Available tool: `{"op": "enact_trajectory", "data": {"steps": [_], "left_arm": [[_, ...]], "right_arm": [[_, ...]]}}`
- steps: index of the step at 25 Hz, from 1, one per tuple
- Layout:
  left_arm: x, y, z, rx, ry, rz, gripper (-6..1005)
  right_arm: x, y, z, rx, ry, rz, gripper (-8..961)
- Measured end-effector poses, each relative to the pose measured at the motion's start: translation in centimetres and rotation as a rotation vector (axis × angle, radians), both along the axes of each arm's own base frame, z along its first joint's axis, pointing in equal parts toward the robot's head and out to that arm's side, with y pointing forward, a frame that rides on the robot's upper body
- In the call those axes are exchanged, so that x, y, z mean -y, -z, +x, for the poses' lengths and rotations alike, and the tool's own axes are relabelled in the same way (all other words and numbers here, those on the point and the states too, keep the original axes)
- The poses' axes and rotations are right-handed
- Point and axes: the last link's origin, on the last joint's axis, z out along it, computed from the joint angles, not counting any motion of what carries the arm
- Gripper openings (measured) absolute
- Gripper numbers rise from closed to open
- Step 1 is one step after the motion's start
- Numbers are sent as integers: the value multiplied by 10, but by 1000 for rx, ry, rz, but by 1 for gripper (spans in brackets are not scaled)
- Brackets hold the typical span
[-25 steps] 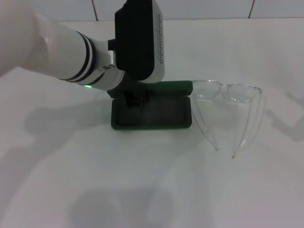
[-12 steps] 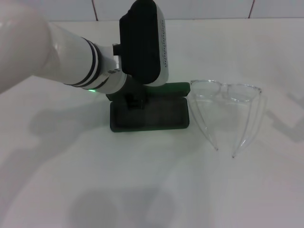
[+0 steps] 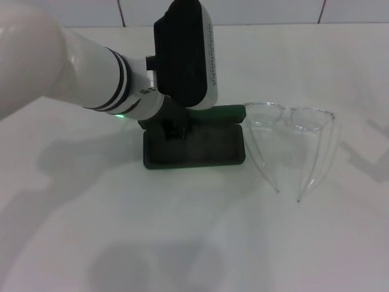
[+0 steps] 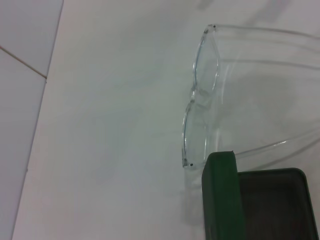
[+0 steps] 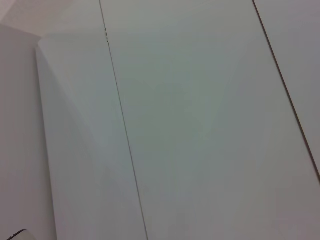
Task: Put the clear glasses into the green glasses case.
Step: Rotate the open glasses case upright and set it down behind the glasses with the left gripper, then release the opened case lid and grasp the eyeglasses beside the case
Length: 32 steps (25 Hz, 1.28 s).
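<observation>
Green glasses case [image 3: 194, 146] lies open on the table [image 3: 182, 243], tray empty. Clear glasses [image 3: 292, 143] sit just right of it, arms unfolded. Left gripper [image 3: 175, 129] is over the case's left end, claw state cannot be told; the left wrist view shows the raised lid edge [image 4: 222, 195] beside the lens.

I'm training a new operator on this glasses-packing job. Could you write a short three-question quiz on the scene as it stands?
1. True or false: the clear glasses already lie inside the green case.
2. The glasses' arms are: A folded, B spread open.
3. Which arm's claw is at the case?

Key:
1. False; they lie on the table beside the open case.
2. B.
3. The left claw; the right is out of sight.
</observation>
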Motion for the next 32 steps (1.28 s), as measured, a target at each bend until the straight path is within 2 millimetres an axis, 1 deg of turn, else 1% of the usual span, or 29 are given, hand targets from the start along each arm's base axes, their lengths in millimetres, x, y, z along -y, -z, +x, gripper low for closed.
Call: {"op": "enact_trajectory", "data": {"steps": [9,23,28,32], "left_arm": [[4,4,2,-13,12,-19,304],[6,5,6,-3,17,-7,321],[9,-1,11,20,33,11,339],[13,-13,18,64,52,51,336]], "right_arm": [[1,0,0,2,1,0,855],[5,0,2,0,-1,0,854],[5,0,2,-2,-1,-1,854],[5,0,1,10,-9,-22,855]]}}
